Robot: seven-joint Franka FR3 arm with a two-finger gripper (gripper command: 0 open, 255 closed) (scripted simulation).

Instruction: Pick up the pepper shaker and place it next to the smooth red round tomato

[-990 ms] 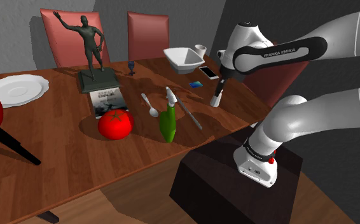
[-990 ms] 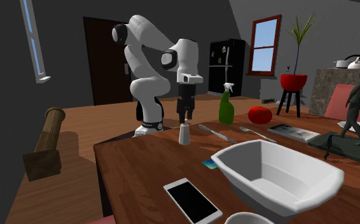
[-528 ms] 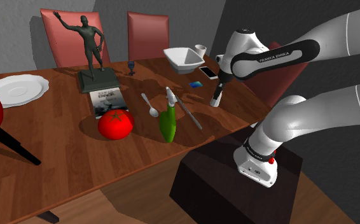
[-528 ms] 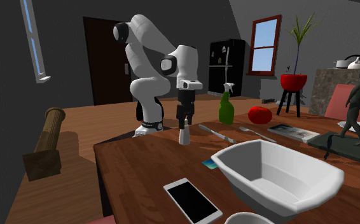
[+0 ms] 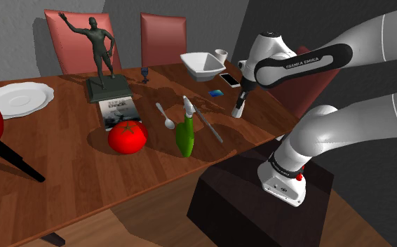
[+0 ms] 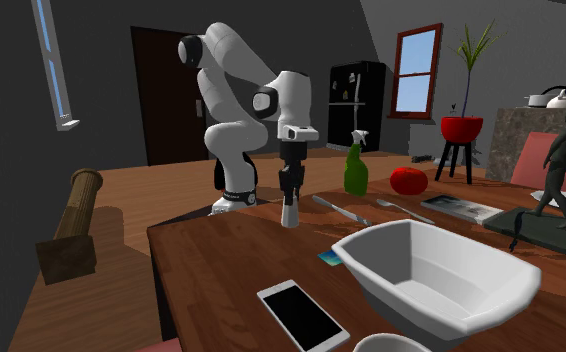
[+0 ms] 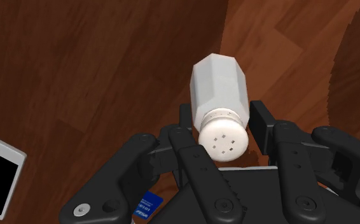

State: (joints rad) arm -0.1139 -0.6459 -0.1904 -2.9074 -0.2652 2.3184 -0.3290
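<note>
The white pepper shaker [image 7: 218, 89] stands upright on the wooden table [image 5: 64, 154], near the edge closest to the arm's stand. My black gripper [image 7: 222, 125] reaches straight down over it and is shut on its upper part, one finger on each side of the perforated cap. The same grip appears in the shoulder view, with the gripper [image 5: 240, 104] on the shaker [image 5: 238, 111], and in the second exterior view, gripper [image 6: 290, 192] over shaker [image 6: 290, 213]. The red tomato [image 5: 127, 136] lies well toward the shoulder view's left of it, beyond a green spray bottle [image 5: 184, 133].
A knife [image 5: 209, 125] and a spoon [image 5: 165, 116] lie between shaker and tomato. A white bowl [image 5: 203, 64], a phone [image 5: 230, 80] and a blue card [image 5: 215, 92] sit nearby. A dark statue [image 5: 102, 59], a magazine [image 5: 118, 111] and a white plate [image 5: 19, 98] stand farther back.
The hand dropped slightly onto the shaker, and the fingers, wide apart before, have closed on its top. The shaker has not moved.
</note>
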